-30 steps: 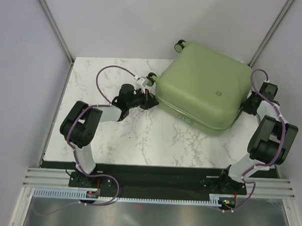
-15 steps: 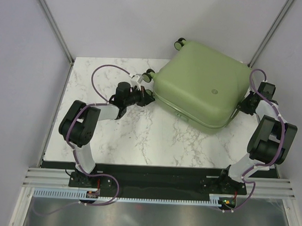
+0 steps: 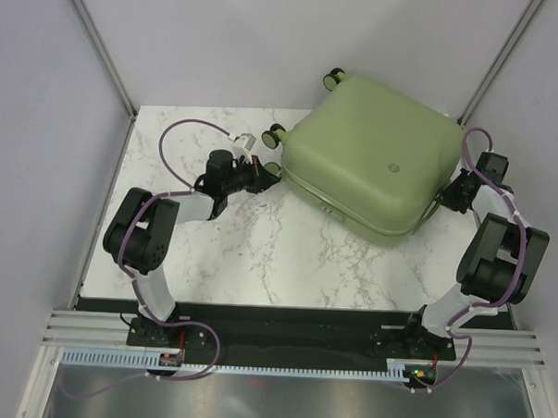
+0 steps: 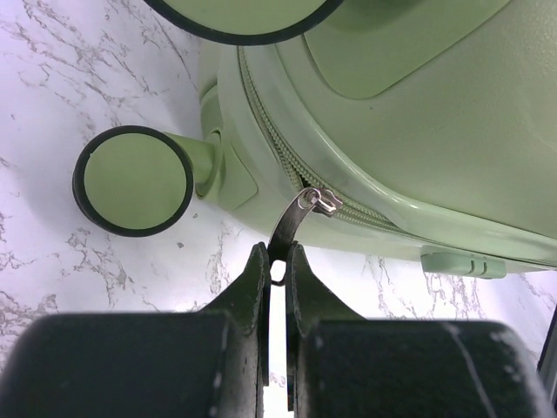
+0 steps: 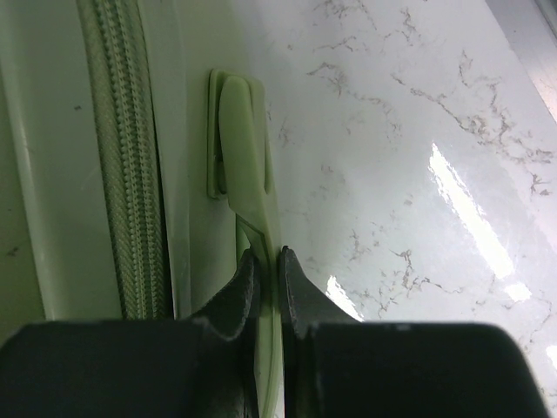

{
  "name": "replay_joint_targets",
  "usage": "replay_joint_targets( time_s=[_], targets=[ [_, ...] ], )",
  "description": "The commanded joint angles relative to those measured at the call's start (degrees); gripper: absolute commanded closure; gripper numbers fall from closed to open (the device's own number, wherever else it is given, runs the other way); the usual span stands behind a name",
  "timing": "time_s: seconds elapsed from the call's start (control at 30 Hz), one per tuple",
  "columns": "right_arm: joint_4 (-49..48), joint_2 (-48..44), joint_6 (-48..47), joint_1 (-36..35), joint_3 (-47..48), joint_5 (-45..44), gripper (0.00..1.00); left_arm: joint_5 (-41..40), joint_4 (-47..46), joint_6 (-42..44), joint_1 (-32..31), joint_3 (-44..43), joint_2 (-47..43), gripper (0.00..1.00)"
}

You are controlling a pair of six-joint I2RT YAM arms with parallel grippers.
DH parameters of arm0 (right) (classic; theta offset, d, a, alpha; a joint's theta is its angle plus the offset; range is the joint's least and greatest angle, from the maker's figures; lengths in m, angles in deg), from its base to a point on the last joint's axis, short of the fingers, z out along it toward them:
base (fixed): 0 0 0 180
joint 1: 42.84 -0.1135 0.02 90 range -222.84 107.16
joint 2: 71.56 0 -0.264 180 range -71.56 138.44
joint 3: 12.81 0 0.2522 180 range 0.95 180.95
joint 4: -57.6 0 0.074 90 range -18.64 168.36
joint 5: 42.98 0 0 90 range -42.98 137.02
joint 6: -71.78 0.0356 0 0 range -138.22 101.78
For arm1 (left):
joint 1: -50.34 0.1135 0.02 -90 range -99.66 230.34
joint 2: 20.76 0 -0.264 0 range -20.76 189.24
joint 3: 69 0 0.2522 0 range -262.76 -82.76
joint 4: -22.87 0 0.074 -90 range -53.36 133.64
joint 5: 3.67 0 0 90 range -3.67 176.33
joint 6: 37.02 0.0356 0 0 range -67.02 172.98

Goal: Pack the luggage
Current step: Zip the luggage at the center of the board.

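Left tool (image 4: 277,261) pinches luggage's (image 3: 373,167) thin, prob. metal zip pull (image 4: 291,213).

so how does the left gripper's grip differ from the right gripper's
The left gripper pinches the thin metal zipper pull; the right gripper pinches the broader pale green handle. The left gripper is at the corner of the luggage by the wheels; the right gripper is at the opposite side, with no wheel in its view. Both are shut on a part of the luggage.
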Motion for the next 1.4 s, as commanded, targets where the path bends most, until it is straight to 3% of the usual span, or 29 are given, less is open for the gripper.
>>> replay_joint_targets(
  time_s=[0.0, 0.23, 0.37, 0.47, 0.5, 0.6, 0.67, 1.07, 1.37],
  targets=[
    [-2.3, 3.3, 1.8, 1.3, -0.7, -5.0, 1.00, -7.6, -4.9, -1.6, 4.6, 0.2, -3.4, 0.98],
    [-2.6, 3.4, 1.9, 1.3, -0.9, -4.8, 1.00, -6.5, -3.4, -2.6, 4.6, -4.2, -1.1, 0.98],
    [-2.7, 3.1, 1.8, 1.3, -1.5, -4.9, 1.00, 2.3, -5.1, -2.6, 4.6, -6.5, 1.4, 0.97],
    [-2.8, 3.1, 1.9, 1.3, -1.7, -4.6, 1.00, 9.5, -5.8, -3.4, 4.6, -6.3, 2.9, 0.73],
    [-2.9, 3.0, 1.9, 1.3, -1.7, -4.4, 1.00, 11.7, -6.2, -3.2, 4.6, -6.1, 3.1, 0.60],
    [-2.8, 2.9, 1.8, 1.3, -1.5, -4.1, 1.00, 13.1, -6.3, -1.8, 4.6, -5.4, 3.4, 0.44],
    [-2.7, 2.9, 1.5, 1.3, -1.3, -3.8, 1.00, 14.1, -5.8, -0.8, 4.7, -6.2, 4.3, 0.41],
    [-1.6, 2.1, 0.3, 1.3, -0.5, -3.3, 1.00, 22.8, -4.8, 5.0, 4.4, -10.9, 8.3, 0.36],
    [-1.0, 2.8, 0.2, 1.3, 1.3, -2.4, 1.00, 30.9, -5.6, 3.6, 4.4, -13.5, 12.3, 0.36]
  ],
)
